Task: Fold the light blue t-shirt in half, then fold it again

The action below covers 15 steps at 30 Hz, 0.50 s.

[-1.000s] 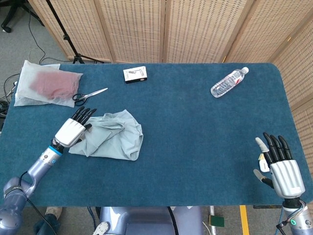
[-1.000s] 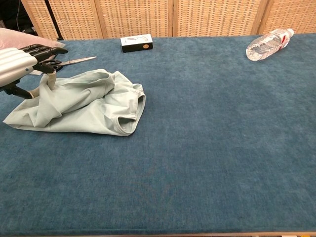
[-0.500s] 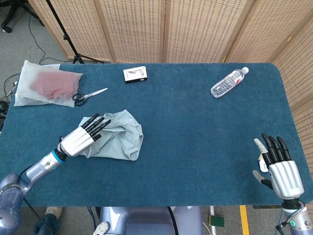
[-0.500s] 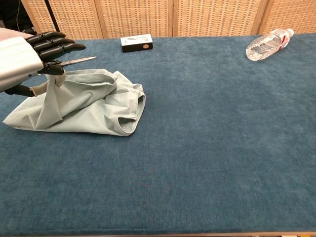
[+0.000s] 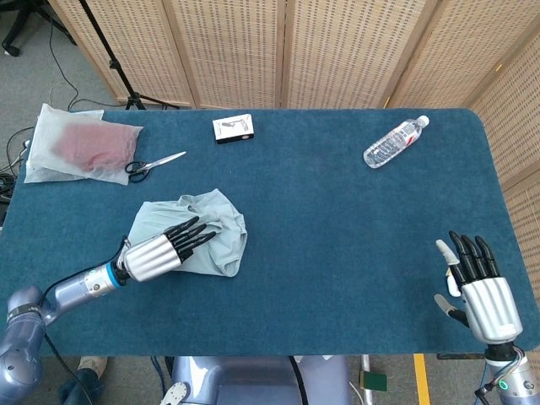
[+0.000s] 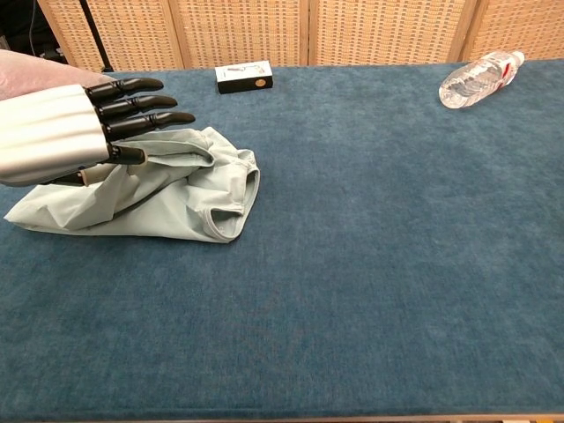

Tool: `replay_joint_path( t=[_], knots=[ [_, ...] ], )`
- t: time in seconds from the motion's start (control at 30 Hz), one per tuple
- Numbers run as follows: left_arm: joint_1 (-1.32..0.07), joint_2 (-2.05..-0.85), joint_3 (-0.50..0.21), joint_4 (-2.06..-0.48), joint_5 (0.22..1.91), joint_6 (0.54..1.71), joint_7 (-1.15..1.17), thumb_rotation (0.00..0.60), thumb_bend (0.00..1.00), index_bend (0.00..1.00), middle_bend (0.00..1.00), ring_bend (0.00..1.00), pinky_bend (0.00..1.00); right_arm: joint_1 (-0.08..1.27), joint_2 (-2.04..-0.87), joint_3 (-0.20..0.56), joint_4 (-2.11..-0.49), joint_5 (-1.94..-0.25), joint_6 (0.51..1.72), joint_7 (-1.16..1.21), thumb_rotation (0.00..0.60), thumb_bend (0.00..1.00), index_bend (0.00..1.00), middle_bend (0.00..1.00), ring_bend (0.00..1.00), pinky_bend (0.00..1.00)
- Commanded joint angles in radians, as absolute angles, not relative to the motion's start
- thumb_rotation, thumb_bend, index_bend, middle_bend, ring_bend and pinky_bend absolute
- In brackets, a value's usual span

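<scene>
The left hand (image 5: 160, 253) has swung over the light blue t-shirt (image 5: 221, 239), fingers straight; can't tell if it's still pinching the cloth it carried. Shirt's bunched at the table's (image 5: 337, 219) left, so that fold looks sloppy. Right hand (image 5: 479, 291) hangs open, empty.

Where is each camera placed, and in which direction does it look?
Head view: high above the near table edge, looking down on the whole blue table; shows the left hand and the right hand.
Chest view: low at the near edge, looking across the table toward the wicker screens; shows only the left hand.
Both share the light blue t-shirt, water bottle and small box.
</scene>
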<state>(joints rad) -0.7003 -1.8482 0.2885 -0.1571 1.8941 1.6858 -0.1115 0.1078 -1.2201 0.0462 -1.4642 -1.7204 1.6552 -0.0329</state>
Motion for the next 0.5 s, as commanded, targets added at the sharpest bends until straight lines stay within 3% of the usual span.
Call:
replay_joint_path(
  t=[0.03,0.5],
  knots=[
    [-0.714,-1.853,0.298,-0.160,1.905,1.682,-0.095,0.600,0.58,0.69,0.00,0.00,0.00,0.108,-1.220,0.046,-1.465,-1.720,1.654,-0.034,0.600,0.00,0.00,0.00,0.00,0.00],
    [-0.738,-1.869,0.351,-0.167,1.962,1.691,-0.020,0.600,0.55,0.66,0.00,0.00,0.00,0.107,-1.219,0.043,-1.465,-1.722,1.653,-0.033,0.600,0.00,0.00,0.00,0.00,0.00]
  ],
)
